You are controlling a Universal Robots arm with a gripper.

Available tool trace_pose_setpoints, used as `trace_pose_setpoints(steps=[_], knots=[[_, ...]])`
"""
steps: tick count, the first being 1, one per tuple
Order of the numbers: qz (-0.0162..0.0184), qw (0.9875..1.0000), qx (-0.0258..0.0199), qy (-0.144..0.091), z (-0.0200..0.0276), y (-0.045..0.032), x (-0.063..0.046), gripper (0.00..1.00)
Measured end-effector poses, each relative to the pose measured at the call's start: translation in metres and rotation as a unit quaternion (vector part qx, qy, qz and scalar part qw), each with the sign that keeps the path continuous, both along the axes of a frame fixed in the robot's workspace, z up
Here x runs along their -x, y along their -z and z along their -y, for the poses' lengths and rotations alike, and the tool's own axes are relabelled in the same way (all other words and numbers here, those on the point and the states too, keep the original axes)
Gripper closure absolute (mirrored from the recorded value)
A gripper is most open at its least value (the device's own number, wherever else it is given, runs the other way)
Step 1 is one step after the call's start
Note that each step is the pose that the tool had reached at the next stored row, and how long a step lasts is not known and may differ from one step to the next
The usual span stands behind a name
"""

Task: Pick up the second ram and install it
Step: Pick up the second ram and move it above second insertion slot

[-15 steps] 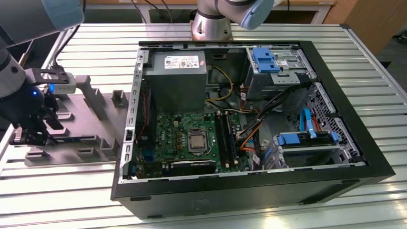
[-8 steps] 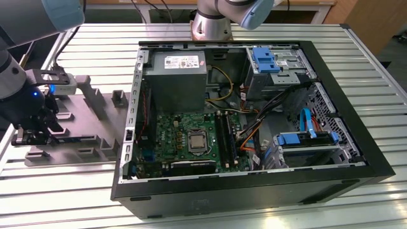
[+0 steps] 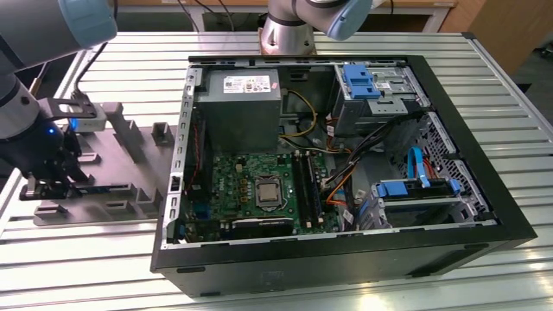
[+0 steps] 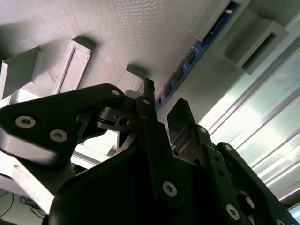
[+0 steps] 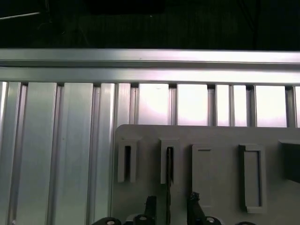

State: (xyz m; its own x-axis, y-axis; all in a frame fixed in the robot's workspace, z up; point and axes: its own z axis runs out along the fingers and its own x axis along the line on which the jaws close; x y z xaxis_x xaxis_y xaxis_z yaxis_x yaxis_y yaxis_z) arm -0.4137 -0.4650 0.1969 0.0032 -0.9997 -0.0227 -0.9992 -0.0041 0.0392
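Observation:
The second ram (image 3: 108, 188) is a thin blue-green stick standing on edge in the grey ridged fixture plate (image 3: 129, 139) at the exterior view's left. My gripper (image 3: 54, 188) hangs low over the plate at one end of the stick. In the first wrist view the second ram (image 5: 168, 164) runs edge-on between the two fingertips (image 5: 150, 204), with a gap on each side, and my gripper (image 5: 171, 202) is partly closed. The second wrist view shows the second ram (image 4: 206, 40) leading into the space between the fingers of my gripper (image 4: 164, 96).
An open black computer case (image 3: 484, 214) lies at the exterior view's middle and right, with a motherboard and black memory slots (image 3: 307, 188) inside. All of it rests on a slatted aluminium table (image 3: 87, 259). My own arm's base (image 3: 289, 32) stands behind the case.

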Motion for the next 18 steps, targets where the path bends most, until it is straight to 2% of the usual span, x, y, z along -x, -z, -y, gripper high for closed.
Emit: trace_pose_setpoints(steps=[6,14,15,18], knots=[[0.0004,1.0,0.0,-0.003,0.0,0.004,-0.0012,0.61],[0.0004,1.0,0.0,-0.004,0.0,0.0056,-0.0012,0.62],[0.0004,1.0,0.0,-0.004,0.0,0.0058,-0.0012,0.69],[0.0004,1.0,0.0,-0.004,0.0,0.0067,-0.0012,0.69]])
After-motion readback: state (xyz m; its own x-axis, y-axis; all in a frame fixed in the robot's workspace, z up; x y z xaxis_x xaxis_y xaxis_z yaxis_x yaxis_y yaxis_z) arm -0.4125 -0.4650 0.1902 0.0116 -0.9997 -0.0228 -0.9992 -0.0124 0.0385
